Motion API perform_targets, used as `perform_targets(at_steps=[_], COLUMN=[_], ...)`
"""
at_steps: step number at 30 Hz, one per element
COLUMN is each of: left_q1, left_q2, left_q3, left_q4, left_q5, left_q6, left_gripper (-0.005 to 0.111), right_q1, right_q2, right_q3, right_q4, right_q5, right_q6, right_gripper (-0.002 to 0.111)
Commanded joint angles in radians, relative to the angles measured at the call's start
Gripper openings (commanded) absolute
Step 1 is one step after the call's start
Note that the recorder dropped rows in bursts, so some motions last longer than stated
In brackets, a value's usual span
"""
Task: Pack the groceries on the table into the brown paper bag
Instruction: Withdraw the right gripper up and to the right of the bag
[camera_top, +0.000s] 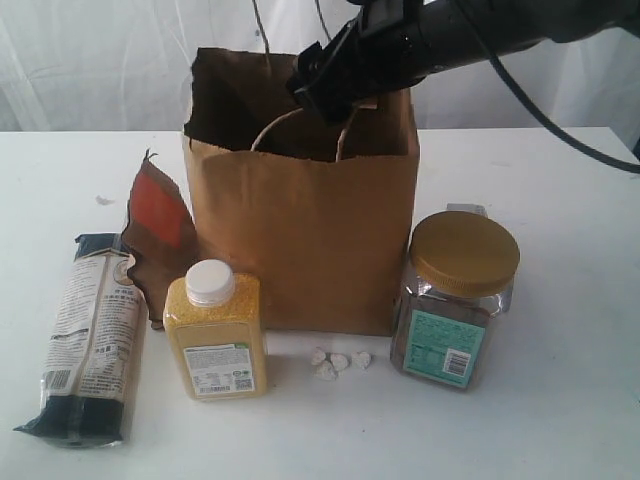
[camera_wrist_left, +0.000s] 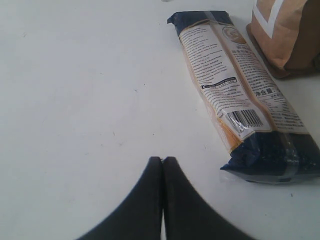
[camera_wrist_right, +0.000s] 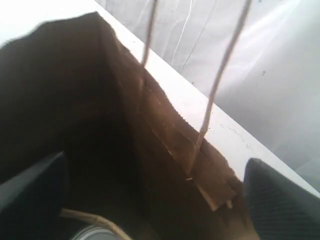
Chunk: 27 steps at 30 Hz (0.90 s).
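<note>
**Over the bag's mouth, the right pincer (camera_top: 318, 92) is hanging open above the paper bag (camera_top: 300, 240)**

At the middle of the table (camera_top: 570, 410), the bag is standing upright with its jagged rim gaping, so things can be lowered straight in from above. The right arm is reaching in from the far right, and its pincer is hanging just inside the far rim. In the wrist view its fingers (camera_wrist_right: 280, 200) are standing wide apart with nothing between them, beside the twisted handle (camera_wrist_right: 221, 80) on that side. A pale round rim is showing dimly deep in the bag. It is probably the can, but it is too dark to say.

Most of the groceries are waiting outside the bag:

- The noodle packet (camera_top: 90, 335) is lying flat at the near left.
- The pouch (camera_top: 155, 225) is leaning against the bag's left side.
- The bottle (camera_top: 215, 335) is standing upright just in front of the bag, on the left.
- The jar (camera_top: 455, 300) is standing at the bag's near right corner.
- The white lumps (camera_top: 338, 362) are sitting between the bottle and the jar.

The left pincer (camera_wrist_left: 162, 161) is hovering over bare table with its fingers pressed together, gripping nothing. It is pointing past the near end of the noodle packet (camera_wrist_left: 240, 100), so it is probably idling while the right arm is working at the bag.
</note>
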Motion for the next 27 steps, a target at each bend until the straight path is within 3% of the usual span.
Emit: perform_targets(at_steps=[1,8,17,23,27], left_q1=[0.000,0.000,0.000,0.000,0.000], left_q2=[-0.004,-0.004,-0.004,-0.004,-0.004], left_q3=[0.007,0.007,0.007,0.007,0.007], left_q4=[-0.004,-0.004,-0.004,-0.004,-0.004], left_q5=[0.006,0.006,0.006,0.006,0.006], left_q6=[0.001,0.001,0.001,0.001,0.001], left_gripper=[0.000,0.000,0.000,0.000,0.000], right_q1=[-0.008,-0.008,-0.008,-0.008,-0.008], right_q2=[-0.008,-0.030,-0.243,-0.345,-0.347], right_q3=[-0.005,-0.005,-0.005,-0.005,-0.005], right_q4=[-0.005,0.026,0.106,0.077,-0.085], right_q5=[-0.003,-0.050,-0.122,0.235,0.451], right_q6=[0.001,0.001,0.001,0.001,0.011], right_gripper=[0.087,0.087,0.087,0.087,0.086])
